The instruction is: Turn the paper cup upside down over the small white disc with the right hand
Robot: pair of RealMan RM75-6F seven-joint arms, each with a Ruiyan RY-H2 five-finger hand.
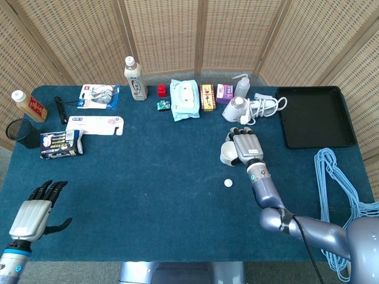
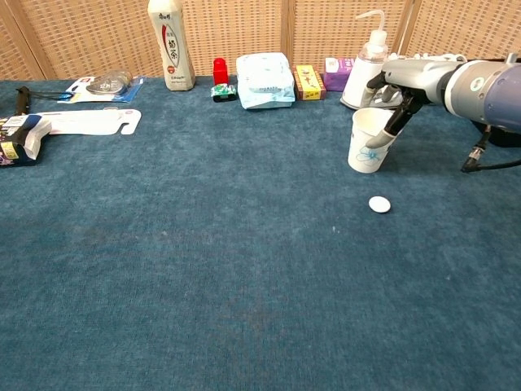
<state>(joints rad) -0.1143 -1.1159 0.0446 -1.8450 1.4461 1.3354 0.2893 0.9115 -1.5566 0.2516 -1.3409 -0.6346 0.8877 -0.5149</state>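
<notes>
A white paper cup [image 1: 227, 155] [image 2: 365, 147] with a blue print stands mouth-up on the blue table, leaning slightly. My right hand [image 1: 246, 147] [image 2: 409, 77] wraps it from the right, thumb against its near side and fingers behind it. The small white disc [image 1: 228, 183] [image 2: 379, 204] lies flat on the cloth a short way in front of the cup, uncovered. My left hand [image 1: 32, 216] hovers at the table's near left corner, fingers apart and holding nothing; the chest view does not show it.
A white hair dryer [image 1: 240, 107] and a squeeze bottle [image 2: 365, 61] sit just behind the cup. A black tray [image 1: 314, 115] lies at the right, with blue hangers [image 1: 337, 177] nearer. Wipes pack [image 1: 184, 99], bottle [image 1: 135, 78] and small boxes line the back edge.
</notes>
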